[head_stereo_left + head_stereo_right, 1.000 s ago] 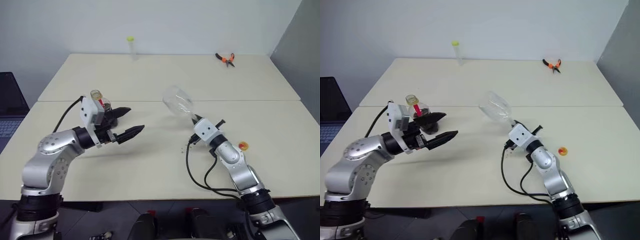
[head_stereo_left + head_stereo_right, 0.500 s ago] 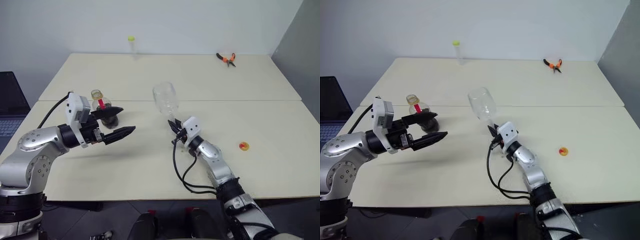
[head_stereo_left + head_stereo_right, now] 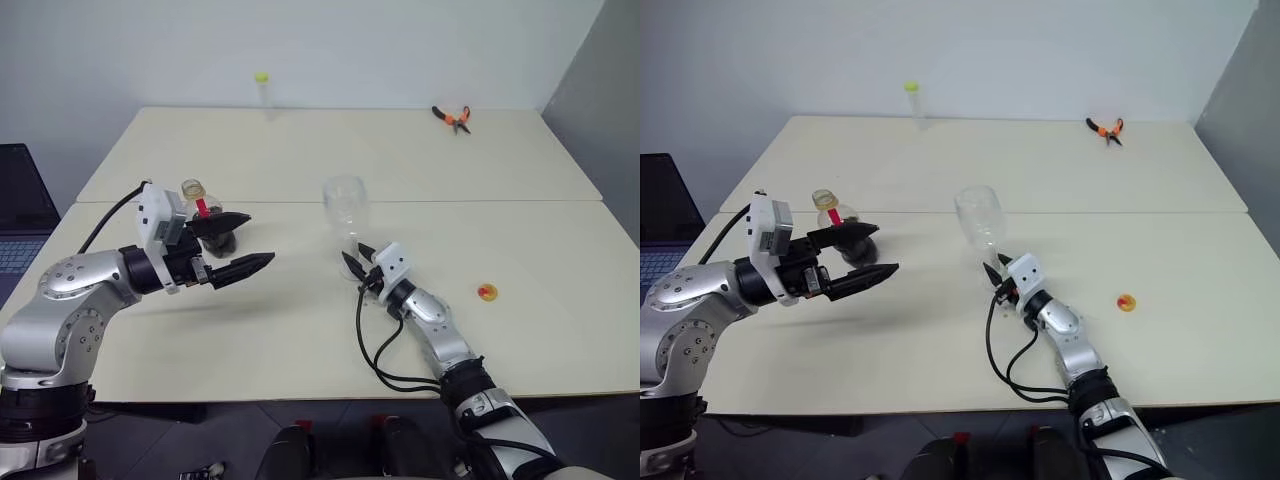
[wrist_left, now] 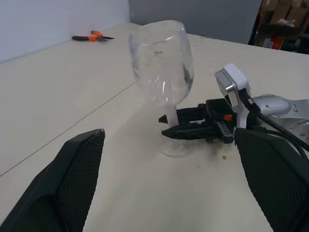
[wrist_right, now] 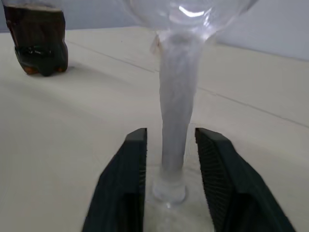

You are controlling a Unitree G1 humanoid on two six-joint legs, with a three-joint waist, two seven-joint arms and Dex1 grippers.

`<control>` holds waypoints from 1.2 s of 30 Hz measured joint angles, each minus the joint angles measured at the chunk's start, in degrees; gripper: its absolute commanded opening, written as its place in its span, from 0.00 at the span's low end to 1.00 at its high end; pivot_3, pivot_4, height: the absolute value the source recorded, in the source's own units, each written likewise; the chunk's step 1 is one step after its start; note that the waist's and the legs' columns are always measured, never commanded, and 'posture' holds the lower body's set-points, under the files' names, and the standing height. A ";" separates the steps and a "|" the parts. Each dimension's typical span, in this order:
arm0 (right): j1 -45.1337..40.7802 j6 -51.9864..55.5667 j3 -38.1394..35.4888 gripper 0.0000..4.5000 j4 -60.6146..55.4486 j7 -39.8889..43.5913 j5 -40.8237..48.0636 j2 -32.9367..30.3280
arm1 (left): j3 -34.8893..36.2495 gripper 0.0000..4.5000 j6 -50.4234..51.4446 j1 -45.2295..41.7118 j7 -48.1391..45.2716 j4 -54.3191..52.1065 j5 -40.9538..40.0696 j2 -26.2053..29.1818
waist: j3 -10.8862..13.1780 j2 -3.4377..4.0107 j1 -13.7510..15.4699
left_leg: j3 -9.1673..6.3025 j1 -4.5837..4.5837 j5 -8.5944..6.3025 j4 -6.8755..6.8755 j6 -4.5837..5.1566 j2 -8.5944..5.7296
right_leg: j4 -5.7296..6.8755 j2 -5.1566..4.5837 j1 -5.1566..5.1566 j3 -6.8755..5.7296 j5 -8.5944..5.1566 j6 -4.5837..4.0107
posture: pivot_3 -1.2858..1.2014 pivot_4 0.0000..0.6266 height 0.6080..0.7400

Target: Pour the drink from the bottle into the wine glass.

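Jaws of right gripper (image 5: 170, 159) parted beside clear stemmed wine glass (image 3: 346, 210), standing upright; left gripper (image 3: 238, 244) gapes near squat cola bottle (image 3: 207, 217), grasp pending.

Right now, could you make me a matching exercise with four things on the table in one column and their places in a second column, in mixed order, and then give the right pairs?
Things:
1. clear stemmed wine glass
2. small clear plastic bottle of dark brown drink
3. orange-handled pliers
4. thin clear tube with yellow-green top

Places:
A. far right corner of the table
B. upright, its stem between the right gripper's open fingers
C. far edge, near the middle
D. just beyond the open left gripper

Pairs: 1-B, 2-D, 3-A, 4-C
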 measured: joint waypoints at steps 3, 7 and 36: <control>0.38 0.46 0.02 0.81 -1.14 -0.01 -0.09 -0.14 | -0.15 1.00 -0.10 -0.30 -0.03 0.04 0.27 -0.03 | 0.00 0.00 -0.09 | -0.01 0.00 0.00 -0.01 0.00 0.01 | 0.00 0.01 -0.01 0.00 0.00 0.00 | 0.52 0.24 1.00; 0.51 1.40 0.16 0.87 -2.40 -0.19 -0.62 -0.52 | -0.15 1.00 -0.50 -0.60 -0.03 0.08 0.39 -0.20 | 0.00 0.00 -0.09 | 0.00 0.00 0.00 0.00 0.00 0.00 | 0.00 0.00 -0.01 0.00 0.00 0.00 | 0.52 0.24 1.00; 7.09 14.63 2.32 0.87 -18.22 -0.28 -5.46 -6.02 | -0.17 1.00 -2.41 -0.84 0.46 0.56 1.55 -1.90 | -0.01 -0.02 0.10 | -0.02 0.00 -0.01 0.02 0.02 0.00 | -0.02 -0.01 0.03 -0.01 0.00 0.00 | 0.52 0.24 1.00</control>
